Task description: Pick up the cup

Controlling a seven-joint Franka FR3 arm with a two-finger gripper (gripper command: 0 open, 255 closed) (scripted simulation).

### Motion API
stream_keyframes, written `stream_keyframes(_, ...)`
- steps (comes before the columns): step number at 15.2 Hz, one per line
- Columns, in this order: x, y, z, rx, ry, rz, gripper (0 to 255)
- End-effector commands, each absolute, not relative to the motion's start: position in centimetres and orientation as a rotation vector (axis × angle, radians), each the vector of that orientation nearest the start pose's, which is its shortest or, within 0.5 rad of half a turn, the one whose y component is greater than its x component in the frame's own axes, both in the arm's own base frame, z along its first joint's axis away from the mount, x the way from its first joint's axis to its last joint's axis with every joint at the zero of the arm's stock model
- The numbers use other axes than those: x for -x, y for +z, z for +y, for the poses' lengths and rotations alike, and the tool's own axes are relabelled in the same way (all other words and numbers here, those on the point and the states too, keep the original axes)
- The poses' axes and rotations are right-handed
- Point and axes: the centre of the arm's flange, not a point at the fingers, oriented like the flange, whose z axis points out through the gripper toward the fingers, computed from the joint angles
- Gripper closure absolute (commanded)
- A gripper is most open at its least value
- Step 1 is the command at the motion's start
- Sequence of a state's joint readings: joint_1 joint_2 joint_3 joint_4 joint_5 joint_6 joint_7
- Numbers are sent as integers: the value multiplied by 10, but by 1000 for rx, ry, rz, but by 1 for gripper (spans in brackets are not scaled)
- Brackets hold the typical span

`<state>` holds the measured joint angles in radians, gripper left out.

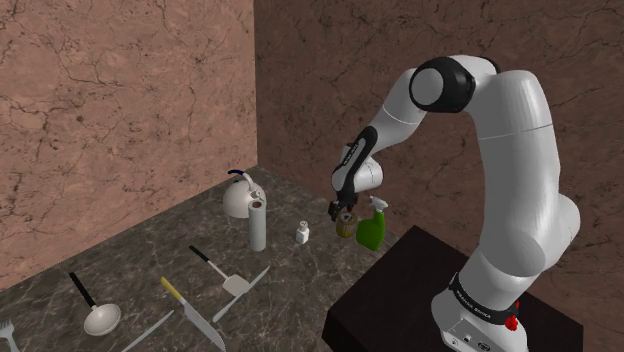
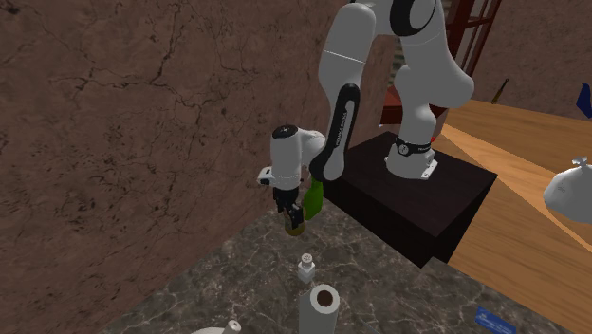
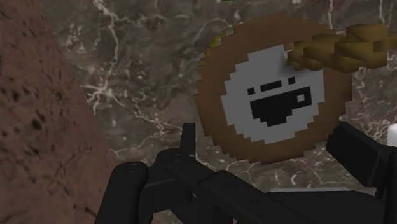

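Closure is the step in hand, as I judge it: the claw (image 1: 343,211) hangs low over the dark marbled worktop (image 1: 300,290), near the corner of the brown stone walls (image 1: 120,100). The wrist view shows its fingers (image 3: 188,137) spread wide to either side of the cup (image 3: 273,95), which is round and brown with a pale inside and sits between them, seemingly on the worktop. A sliver of worktop shows between one finger and the cup's side, so the claw is open and holds nothing. The next move calls for the fingers to come together evenly on the cup's sides, then a straight lift, with care for the spray bottle just beside it. Counting across the shoulder view from its left, there is one ladle (image 1: 100,312) and one yellow-handled knife (image 1: 192,313), with two plain grey knives (image 1: 243,293) lying either side of that one. Next come one black-handled spatula (image 1: 222,275), one white kettle (image 1: 243,197), one upright white roll (image 1: 258,225) and one small white bottle (image 1: 302,233). Then come the one cup under the claw, one green spray bottle (image 1: 372,230), and at the right the dark stand (image 1: 400,290) bearing the one arm (image 1: 510,150).
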<state>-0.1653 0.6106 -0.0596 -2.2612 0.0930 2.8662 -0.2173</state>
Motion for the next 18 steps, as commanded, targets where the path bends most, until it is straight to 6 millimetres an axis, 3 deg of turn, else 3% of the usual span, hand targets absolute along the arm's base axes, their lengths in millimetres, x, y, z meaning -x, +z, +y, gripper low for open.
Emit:
stream_keyframes(1,-504,88,-123,3147,7,136,255)
stream_keyframes(10,-503,88,-123,3147,7,136,255)
stream_keyframes(18,-503,130,-123,3147,7,136,255)
